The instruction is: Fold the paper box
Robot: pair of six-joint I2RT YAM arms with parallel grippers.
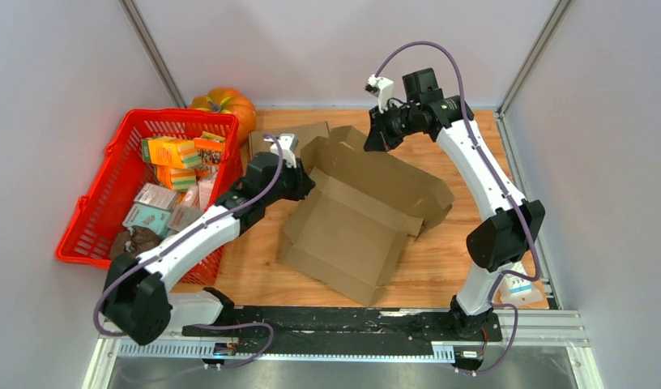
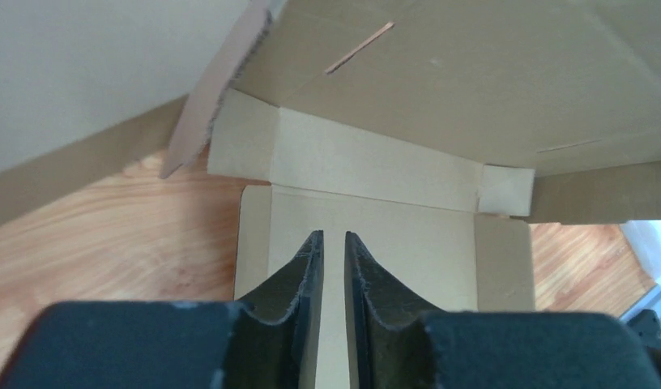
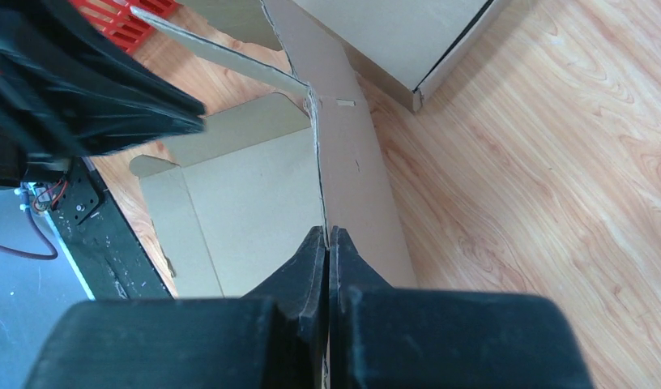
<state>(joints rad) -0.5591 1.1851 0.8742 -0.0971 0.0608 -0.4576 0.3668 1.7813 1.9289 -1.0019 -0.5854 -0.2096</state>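
Two grippers meet the paper box (image 1: 351, 227), which lies mid-way across the table (image 1: 441, 267), reaching down to its near edge. From above, the left gripper (image 1: 304, 185) is at the box's left wall and the right gripper (image 1: 371, 139) at its far flap.

Left wrist: the fingers (image 2: 307, 271) stand narrowly apart over a panel; I cannot tell whether they pinch it.

Right wrist: the fingers (image 3: 309, 259) are clenched on a raised flap, seen edge-on.

The brown cardboard box (image 1: 353, 223) lies open, half-folded, mid-way across the wooden table (image 1: 441, 271), far flaps raised.
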